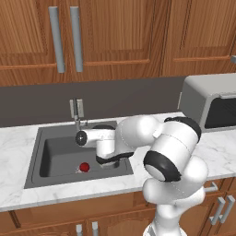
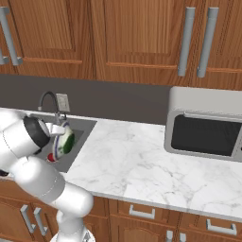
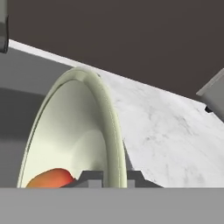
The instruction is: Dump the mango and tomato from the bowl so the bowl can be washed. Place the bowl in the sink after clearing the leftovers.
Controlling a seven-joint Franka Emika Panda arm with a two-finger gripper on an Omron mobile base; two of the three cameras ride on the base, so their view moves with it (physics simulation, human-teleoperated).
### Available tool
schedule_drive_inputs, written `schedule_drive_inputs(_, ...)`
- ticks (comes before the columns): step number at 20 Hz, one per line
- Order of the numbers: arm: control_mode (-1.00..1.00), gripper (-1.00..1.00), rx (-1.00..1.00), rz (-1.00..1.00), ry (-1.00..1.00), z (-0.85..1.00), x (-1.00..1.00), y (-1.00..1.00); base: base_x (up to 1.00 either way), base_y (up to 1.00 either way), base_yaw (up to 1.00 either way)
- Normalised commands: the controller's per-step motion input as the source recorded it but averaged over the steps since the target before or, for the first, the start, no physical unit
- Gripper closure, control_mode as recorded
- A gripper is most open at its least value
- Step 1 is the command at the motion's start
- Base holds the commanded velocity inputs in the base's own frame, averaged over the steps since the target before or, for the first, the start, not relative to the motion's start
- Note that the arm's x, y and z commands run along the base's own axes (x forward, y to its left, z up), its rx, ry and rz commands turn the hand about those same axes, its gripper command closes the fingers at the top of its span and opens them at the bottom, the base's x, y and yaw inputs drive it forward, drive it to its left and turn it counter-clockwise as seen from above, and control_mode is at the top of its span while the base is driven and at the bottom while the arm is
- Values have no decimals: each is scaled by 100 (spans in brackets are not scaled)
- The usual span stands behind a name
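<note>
Gripper (image 3: 114, 179) clamps the bowl (image 3: 87, 131) rim, tipped on edge above the sink (image 1: 55, 156); mango (image 3: 50, 178) sits at the low lip, tomato (image 1: 84, 167) below.

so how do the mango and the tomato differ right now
The tomato is deep red and lies loose on the sink floor; the mango is orange with a red blush and sits inside the tipped bowl, which the gripper pinches by its rim. Both are small and rounded.
</note>
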Motion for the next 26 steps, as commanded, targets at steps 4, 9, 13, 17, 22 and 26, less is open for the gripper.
schedule_drive_inputs(4,-100,100,-14,0,0,7,3,1,0,0,0)
schedule_drive_inputs(9,-100,100,-13,0,0,9,0,0,0,0,0)
schedule_drive_inputs(13,-100,100,-4,0,-1,2,-1,0,0,0,0)
schedule_drive_inputs(17,-100,100,-18,3,0,-2,-8,0,0,0,0)
schedule_drive_inputs(22,-100,100,-10,1,-1,10,0,1,0,0,0)
schedule_drive_inputs(26,-100,100,7,2,-10,28,-3,0,0,0,0)
